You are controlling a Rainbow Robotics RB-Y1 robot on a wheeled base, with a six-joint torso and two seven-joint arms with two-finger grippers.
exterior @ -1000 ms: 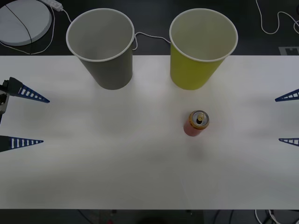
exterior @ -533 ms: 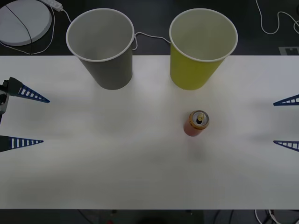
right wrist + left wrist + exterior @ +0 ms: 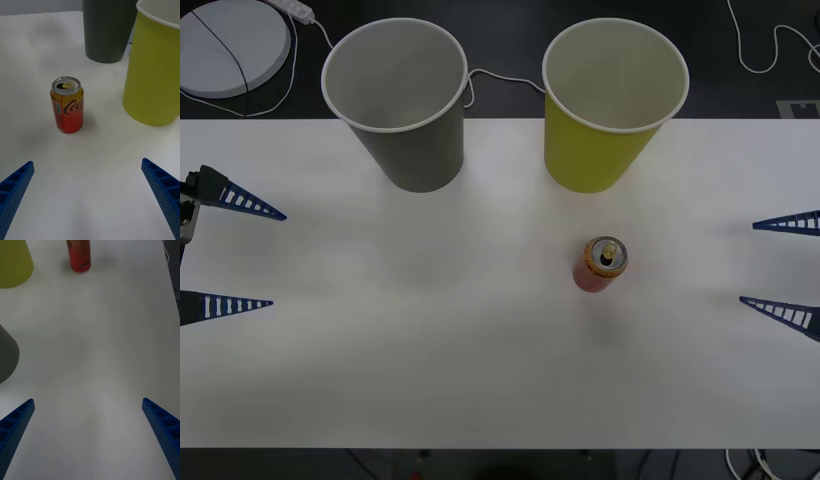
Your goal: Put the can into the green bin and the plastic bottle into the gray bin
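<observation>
The red-orange can (image 3: pixel 603 263) stands upright on the white table, in front of the green bin (image 3: pixel 610 105); the right wrist view shows the can (image 3: pixel 67 105) and the green bin (image 3: pixel 156 71) too. The gray bin (image 3: pixel 402 100) stands to the left of the green one, at the table's far edge. My right gripper (image 3: pixel 765 262) is open at the right edge, level with the can and well apart from it. My left gripper (image 3: pixel 255 258) hangs open at the left edge. The plastic bottle is out of view.
The white table (image 3: pixel 430 340) has wide bare room in the middle and front. Behind its far edge lie a round white disc (image 3: pixel 230 45) and white cables (image 3: pixel 760 50) on a dark floor.
My right gripper has moved down, still at the right edge. The left gripper, can and both bins have stayed put.
</observation>
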